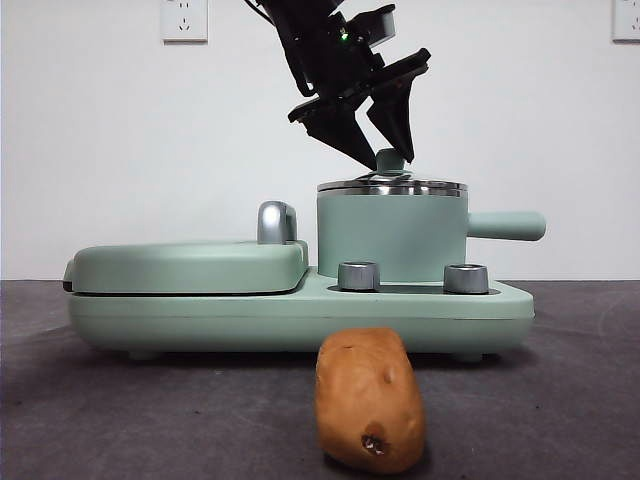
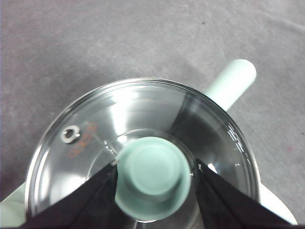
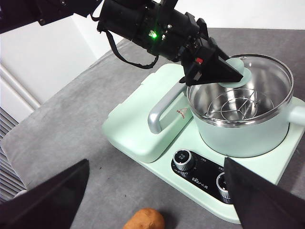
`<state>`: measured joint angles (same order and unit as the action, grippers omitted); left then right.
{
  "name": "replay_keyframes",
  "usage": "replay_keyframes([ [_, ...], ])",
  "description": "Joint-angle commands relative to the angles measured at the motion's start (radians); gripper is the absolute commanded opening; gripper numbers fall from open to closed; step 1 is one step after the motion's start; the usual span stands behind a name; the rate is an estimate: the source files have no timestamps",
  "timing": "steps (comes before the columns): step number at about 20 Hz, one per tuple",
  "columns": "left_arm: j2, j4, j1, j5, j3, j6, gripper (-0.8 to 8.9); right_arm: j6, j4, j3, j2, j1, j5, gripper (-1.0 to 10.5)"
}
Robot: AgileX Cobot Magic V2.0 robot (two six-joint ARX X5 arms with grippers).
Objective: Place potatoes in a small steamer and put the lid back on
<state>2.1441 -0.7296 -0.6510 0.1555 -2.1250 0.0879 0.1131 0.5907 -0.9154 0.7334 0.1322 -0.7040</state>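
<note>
1. the left tool (image 1: 383, 150) comes down from above onto the small steamer (image 1: 392, 238), its two black jaws set on either side of the mint-green knob (image 2: 153, 177) of the lid (image 2: 143, 143); in the left wrist view the knob is between both jaws, which are still closing, so the tool is not yet pinching the lid by the knob.
2. the lid lies flat on the steamer's steel rim, directly under the left tool; through its glass a wire rack (image 3: 234, 109) shows inside the pot.
3. the steamer's straight green handle (image 1: 506, 225) sticks out sideways from the pot, away from the left tool and apart from it.
4. the steamer stands on one end of a mint-green cooker base (image 1: 300, 315); two steel dials (image 1: 359, 276) sit on the base just in front of the pot, below the left tool.
5. beside the pot, on the other half of the base, lies the flat green griddle cover (image 1: 190, 266) with a steel handle (image 1: 276, 222), shut.
6. the potato (image 1: 369, 400) lies on the dark grey surface (image 1: 120, 410) in front of the base, well apart from the left tool and outside the steamer, a dark blemish on its near end.
7. the right tool (image 3: 152, 200) hangs above the surface on the near side of the cooker, its jaws spread wide and holding nothing, with the potato just below between them.
</note>
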Motion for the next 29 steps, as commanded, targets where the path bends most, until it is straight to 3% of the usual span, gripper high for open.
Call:
replay_keyframes([
  [1, 0.028, 0.004, -0.011, -0.006, -0.029, 0.021, 2.24, 0.014, -0.009, -0.014, 0.004, 0.004, -0.002, 4.5],
  [7, 0.030, 0.005, -0.010, -0.020, -0.029, 0.025, 0.17, 0.014, -0.009, -0.014, 0.004, 0.004, -0.003, 4.5],
  [21, 0.026, -0.072, 0.004, -0.033, -0.228, 0.016, 0.17, 0.014, -0.010, -0.014, 0.004, 0.004, -0.002, 4.5],
  [29, -0.013, -0.148, 0.064, -0.078, -0.239, 0.017, 0.17, 0.014, -0.002, -0.014, 0.004, 0.004, -0.002, 4.5],
])
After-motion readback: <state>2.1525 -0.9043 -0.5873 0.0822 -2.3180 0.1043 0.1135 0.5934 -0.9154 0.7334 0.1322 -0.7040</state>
